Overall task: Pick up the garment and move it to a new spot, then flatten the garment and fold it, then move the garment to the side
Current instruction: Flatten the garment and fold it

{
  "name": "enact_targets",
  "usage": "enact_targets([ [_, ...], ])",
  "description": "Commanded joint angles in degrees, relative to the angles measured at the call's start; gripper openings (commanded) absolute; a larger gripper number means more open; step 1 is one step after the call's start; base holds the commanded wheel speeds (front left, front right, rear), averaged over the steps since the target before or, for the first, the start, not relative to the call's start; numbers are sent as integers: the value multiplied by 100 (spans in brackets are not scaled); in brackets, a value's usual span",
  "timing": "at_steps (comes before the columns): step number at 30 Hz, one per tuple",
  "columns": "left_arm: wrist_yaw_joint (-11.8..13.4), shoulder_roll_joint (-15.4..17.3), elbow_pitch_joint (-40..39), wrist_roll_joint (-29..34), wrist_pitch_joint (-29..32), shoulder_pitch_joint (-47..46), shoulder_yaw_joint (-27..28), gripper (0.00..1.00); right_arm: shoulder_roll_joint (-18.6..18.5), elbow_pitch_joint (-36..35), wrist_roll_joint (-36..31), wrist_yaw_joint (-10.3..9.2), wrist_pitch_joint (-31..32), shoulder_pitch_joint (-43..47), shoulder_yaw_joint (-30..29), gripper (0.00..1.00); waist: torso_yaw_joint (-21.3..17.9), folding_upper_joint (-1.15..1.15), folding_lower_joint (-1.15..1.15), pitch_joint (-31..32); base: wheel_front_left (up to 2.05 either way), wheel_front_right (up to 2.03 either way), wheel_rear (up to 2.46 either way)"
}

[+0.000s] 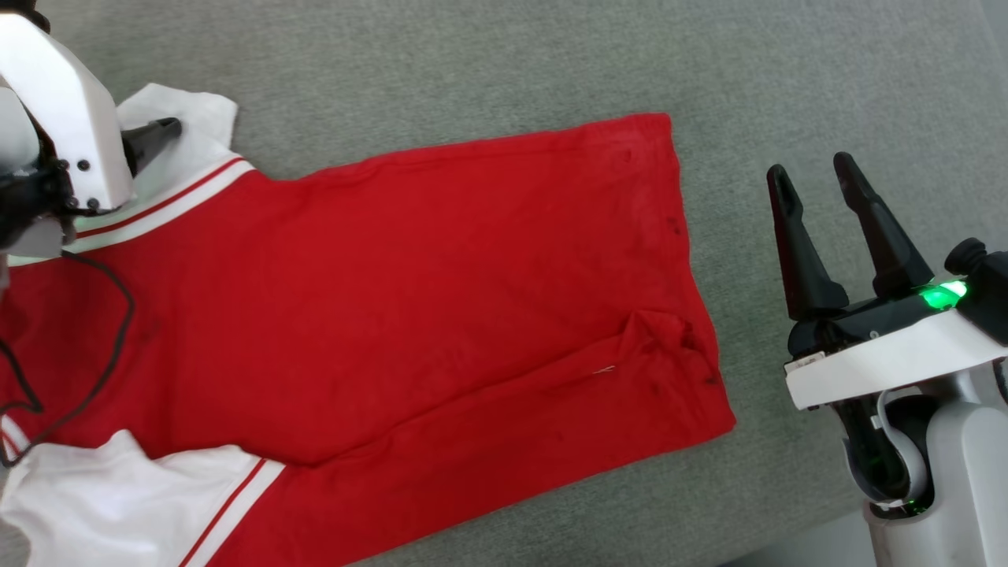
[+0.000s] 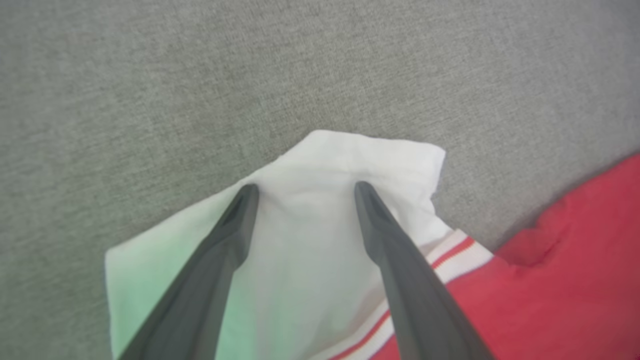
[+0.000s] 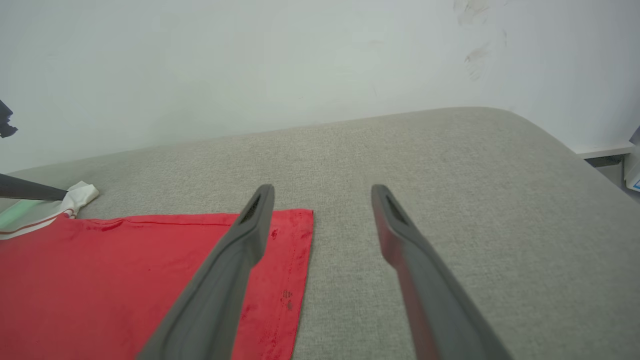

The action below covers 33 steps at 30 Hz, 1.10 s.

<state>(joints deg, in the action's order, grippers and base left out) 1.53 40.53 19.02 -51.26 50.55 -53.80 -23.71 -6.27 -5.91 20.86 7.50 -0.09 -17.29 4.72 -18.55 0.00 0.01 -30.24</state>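
The garment [image 1: 441, 276], a red jersey, lies spread on the grey cushioned surface [image 1: 472, 71], hem toward the right. One white sleeve with red-and-white trim [image 1: 197, 118] points to the upper left and another [image 1: 118, 496] lies at the lower left. A small fold [image 1: 654, 339] puckers the fabric near the hem. My left gripper [image 2: 305, 187] is open, its fingers straddling the upper white sleeve [image 2: 310, 240] with nothing pinched. My right gripper [image 1: 811, 167] stands open over bare grey cloth just right of the hem [image 3: 295, 260].
A white wall [image 3: 250, 65] backs the grey surface. The surface rounds off at its right end [image 3: 575, 150]. A black cable [image 1: 110, 346] from my left arm hangs over the garment's left part. Pale floor [image 1: 819, 543] shows at the lower right.
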Motion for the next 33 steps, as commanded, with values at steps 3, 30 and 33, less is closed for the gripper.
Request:
enact_targets([
  [3,84,12,283,80,284,-42,-169,100,50,76,84,-2,-70,-41,39,100,-150,0,-1,-118,0,0,0],
  [30,-144,-902,226,111,-685,-185,-369,0,-1200,2471,1936,-2,2357,-1335,292,100,1003,0,-1,625,0,0,0],
  [33,-226,-1019,86,109,-762,-226,-420,0,-1387,2779,2040,-2,2699,-1696,446,100,1259,0,-1,525,0,0,0],
])
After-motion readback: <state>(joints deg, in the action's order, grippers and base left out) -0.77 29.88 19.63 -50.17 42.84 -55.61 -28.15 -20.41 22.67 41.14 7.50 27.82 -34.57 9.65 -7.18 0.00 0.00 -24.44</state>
